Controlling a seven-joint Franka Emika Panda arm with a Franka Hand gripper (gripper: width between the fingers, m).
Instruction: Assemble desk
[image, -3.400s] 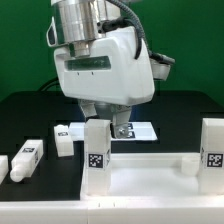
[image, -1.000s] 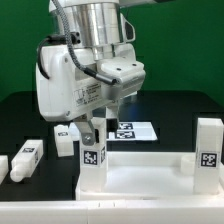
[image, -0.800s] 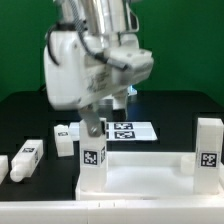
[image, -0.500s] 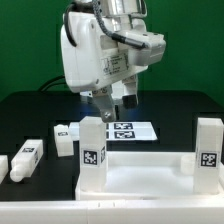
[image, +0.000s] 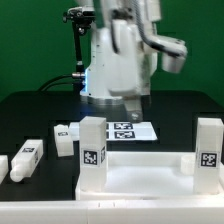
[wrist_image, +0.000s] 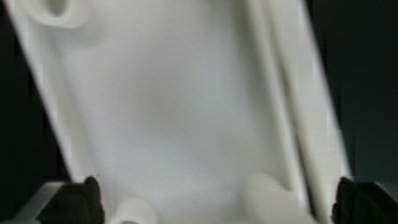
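Note:
The white desk tabletop (image: 140, 172) lies at the front of the black table. Two white tagged legs stand upright in its corners, one at the exterior view's left (image: 92, 150) and one at the right (image: 210, 146). My gripper (image: 132, 108) hangs above the tabletop's rear edge, apart from both legs. In the wrist view the tabletop (wrist_image: 178, 110) fills the picture. My gripper (wrist_image: 226, 200) is open there, with dark fingertips (wrist_image: 86, 196) far apart and nothing between them. A round socket (wrist_image: 63, 10) shows at one corner.
Loose white legs lie on the table at the exterior view's left: one near the tabletop (image: 65, 138), one further out (image: 26, 158), one at the edge (image: 3, 164). The marker board (image: 132, 130) lies behind the tabletop. The robot base (image: 115, 70) stands at the back.
My gripper was at the left upright leg; it has swung toward the exterior view's right. The leg stays upright in its corner.

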